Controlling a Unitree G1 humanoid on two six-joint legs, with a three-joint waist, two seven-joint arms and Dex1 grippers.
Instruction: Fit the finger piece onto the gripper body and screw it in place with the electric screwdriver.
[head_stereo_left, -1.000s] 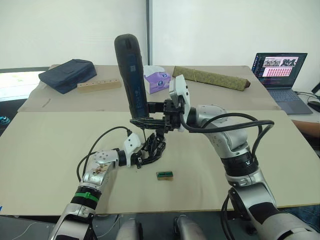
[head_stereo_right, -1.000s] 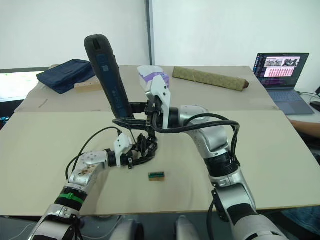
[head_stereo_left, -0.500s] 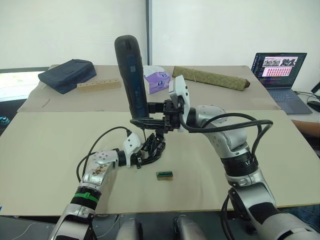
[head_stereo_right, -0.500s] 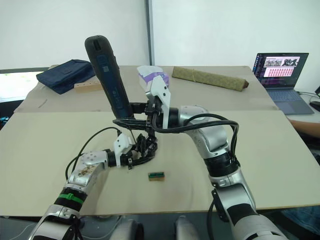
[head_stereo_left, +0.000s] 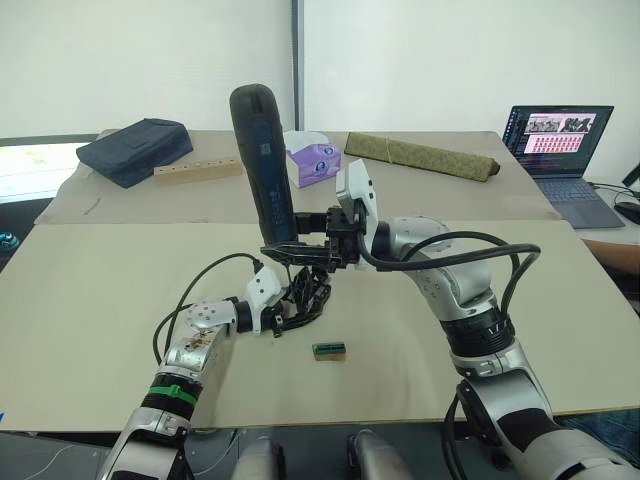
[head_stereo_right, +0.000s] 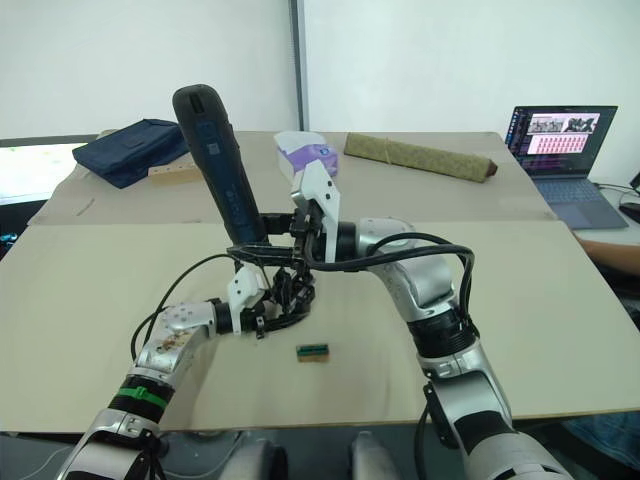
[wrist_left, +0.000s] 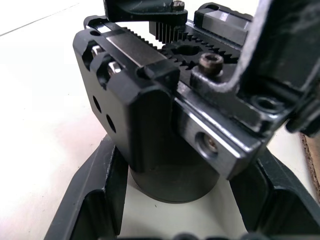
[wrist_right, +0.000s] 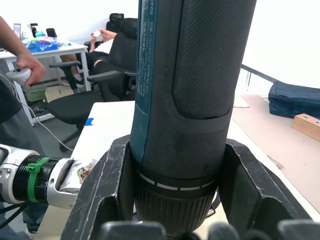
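Your right pincer (head_stereo_left: 290, 247) is clamped round the screwdriver (head_stereo_left: 261, 160), upright above the body (head_stereo_left: 305, 293), which your left pincer (head_stereo_left: 285, 308) grips at mid-tabletop (head_stereo_left: 100, 300).

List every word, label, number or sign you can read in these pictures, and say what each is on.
No text can be quoted as it reads.
Electric screwdriver: white print on a blue strip down its side, too small and cut off to read.
Laptop: rows of pictures and text on the screen, too small to read.
Purple-and-white pack: printed pattern, too blurred to read.
Gripper body: no lettering visible.
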